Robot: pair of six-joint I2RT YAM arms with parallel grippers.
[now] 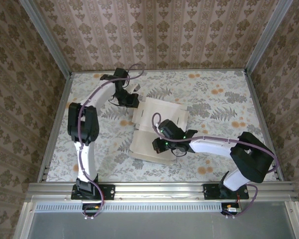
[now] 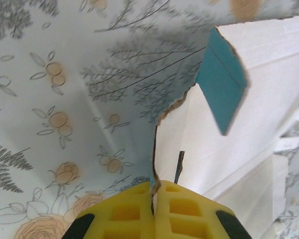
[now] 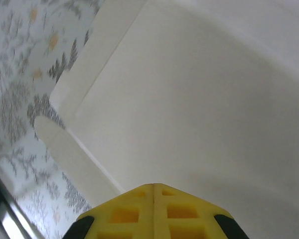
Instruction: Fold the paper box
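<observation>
The paper box lies opened out in the middle of the table, off-white side up, with flaps and creases showing. My left gripper is at its far left corner. In the left wrist view the yellow fingers are shut on the raised edge of the card, and a turquoise flap stands up beyond. My right gripper is over the sheet's near part. Seen from the right wrist, it is shut with nothing between its fingers, tips close to the off-white panel.
The floral tablecloth surrounds the sheet. Patterned walls close in the back and both sides. A metal rail runs along the near edge, with both arm bases bolted on it.
</observation>
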